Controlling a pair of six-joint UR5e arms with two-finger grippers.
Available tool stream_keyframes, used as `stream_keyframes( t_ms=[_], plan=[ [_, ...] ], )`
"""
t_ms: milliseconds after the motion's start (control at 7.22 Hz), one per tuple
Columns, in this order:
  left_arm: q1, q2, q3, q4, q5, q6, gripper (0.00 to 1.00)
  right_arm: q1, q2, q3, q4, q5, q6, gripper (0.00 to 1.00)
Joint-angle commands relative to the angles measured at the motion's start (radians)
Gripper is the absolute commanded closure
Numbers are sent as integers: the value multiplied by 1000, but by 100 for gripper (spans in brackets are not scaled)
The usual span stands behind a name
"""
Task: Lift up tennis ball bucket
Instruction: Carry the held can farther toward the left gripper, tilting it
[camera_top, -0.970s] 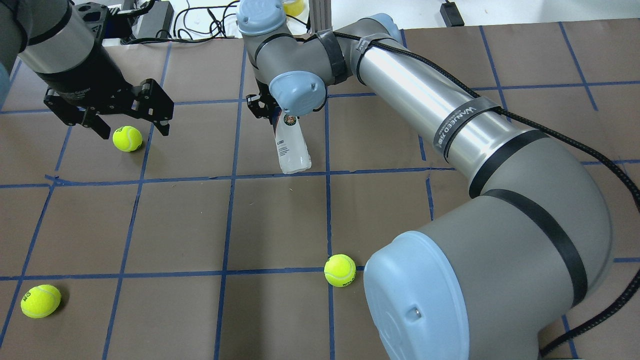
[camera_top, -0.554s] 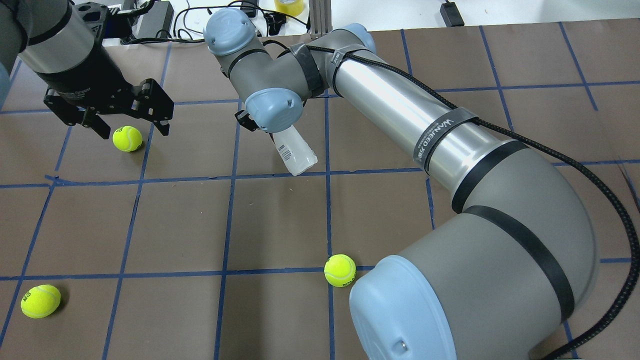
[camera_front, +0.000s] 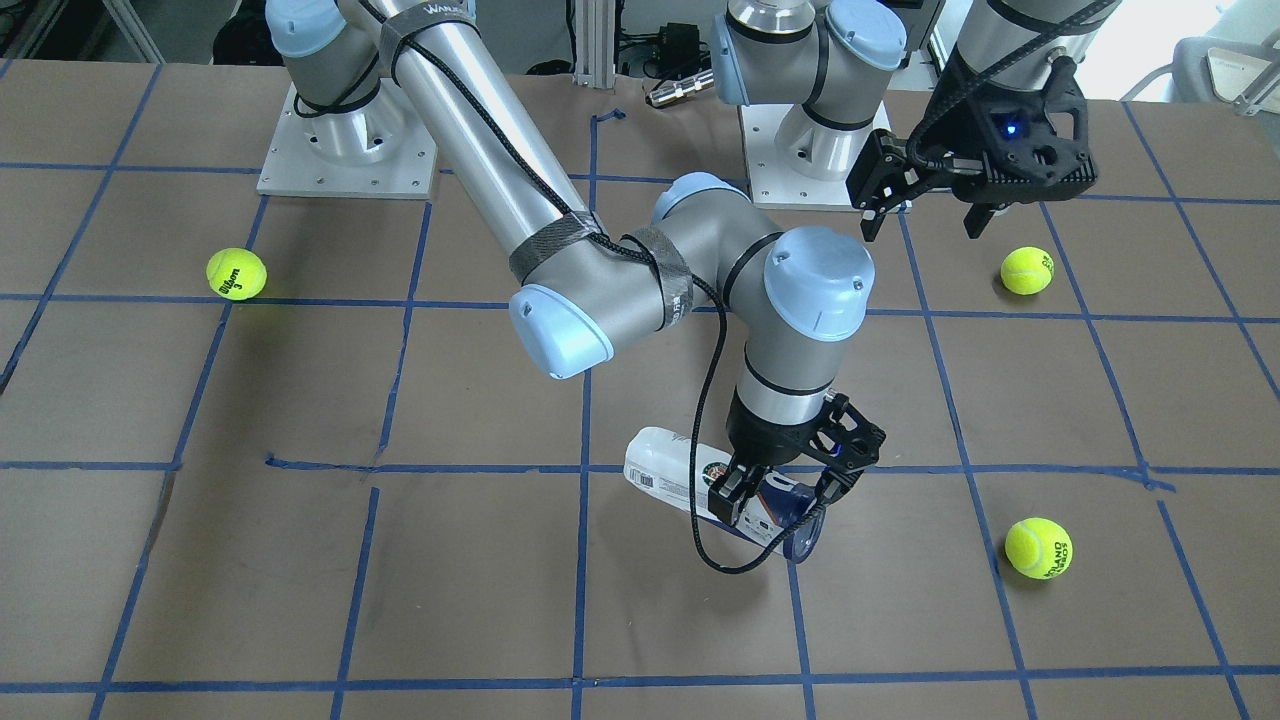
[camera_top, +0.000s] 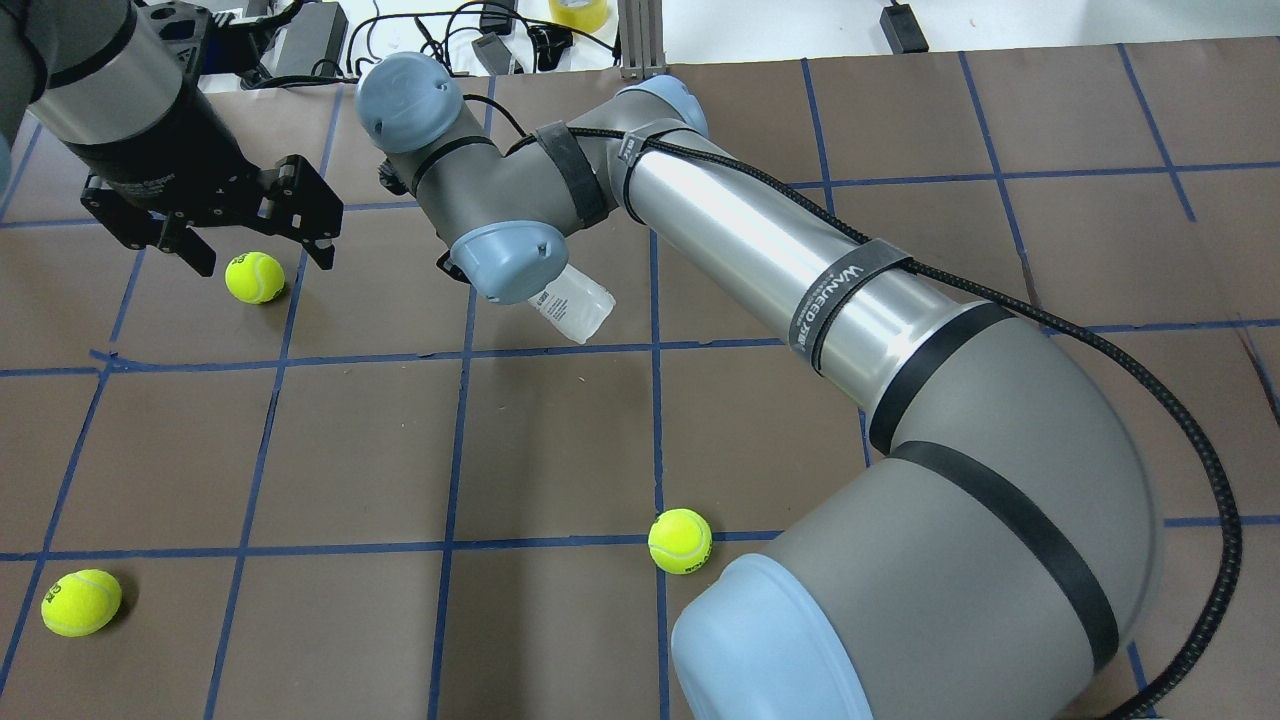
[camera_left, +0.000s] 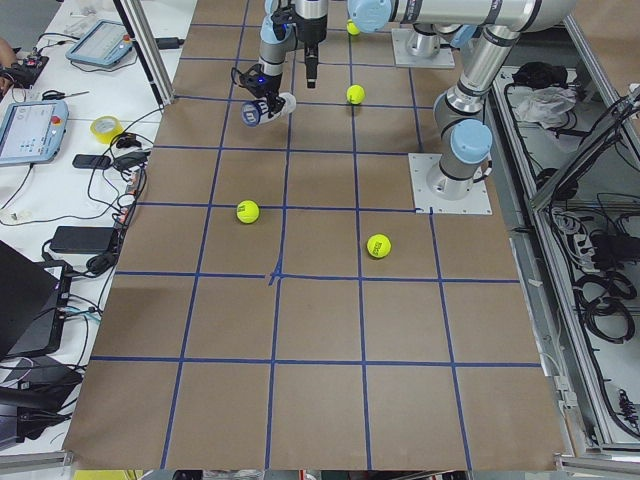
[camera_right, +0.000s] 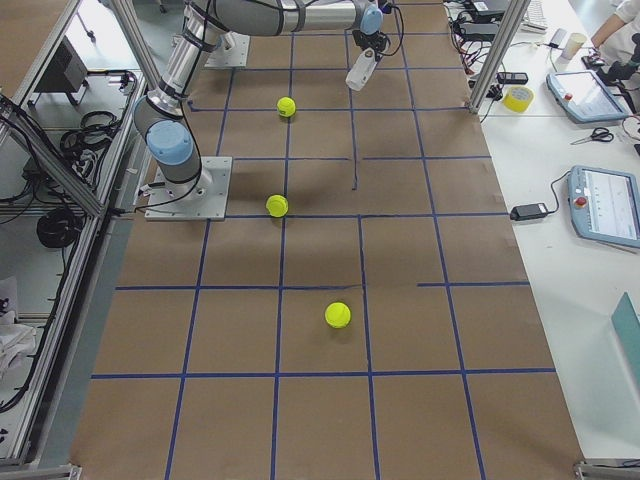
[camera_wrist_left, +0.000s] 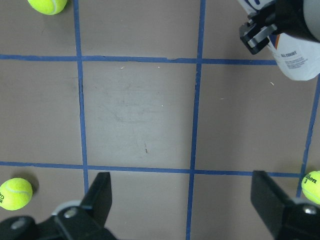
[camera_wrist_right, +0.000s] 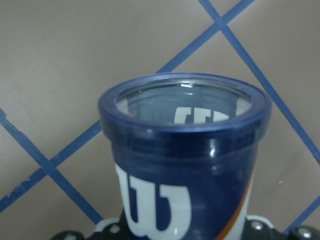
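Observation:
The tennis ball bucket (camera_front: 680, 480) is a clear tube with a white and navy label and a dark blue rim. My right gripper (camera_front: 775, 505) is shut on its rim end and holds it tilted, seemingly off the table. In the overhead view only its clear end (camera_top: 575, 305) sticks out from under the right wrist. The right wrist view shows the blue rim and white "W" (camera_wrist_right: 185, 120) up close. My left gripper (camera_top: 265, 258) is open and empty, raised over the table's left side. It also shows in the front view (camera_front: 922, 228). The left wrist view has the bucket (camera_wrist_left: 297, 57) at top right.
Five yellow-green tennis balls lie loose on the brown, blue-taped table (camera_top: 550, 450): one far left (camera_top: 255, 277), one near left (camera_top: 80, 602), one between the arms, one near the right arm's base (camera_top: 680, 541), one farther right. Cables and a tape roll (camera_top: 575, 12) lie beyond the far edge.
The right arm has swung leftward in the overhead view. The held bucket has turned with it, its clear end now pointing more sideways. The left arm has barely moved.

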Motion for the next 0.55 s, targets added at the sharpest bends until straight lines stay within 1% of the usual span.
stream_keyframes(
  t_ms=[0,277,416],
  plan=[
    [32,11,10,-25,1,87,0,3,1,21,-40,-9,-197,41],
    [110,25,8,-42,-5,171,0,6,2,27,-64,6,-290,42],
    [147,28,10,-42,-9,225,0,24,4,32,-128,6,-325,42]
  ],
)
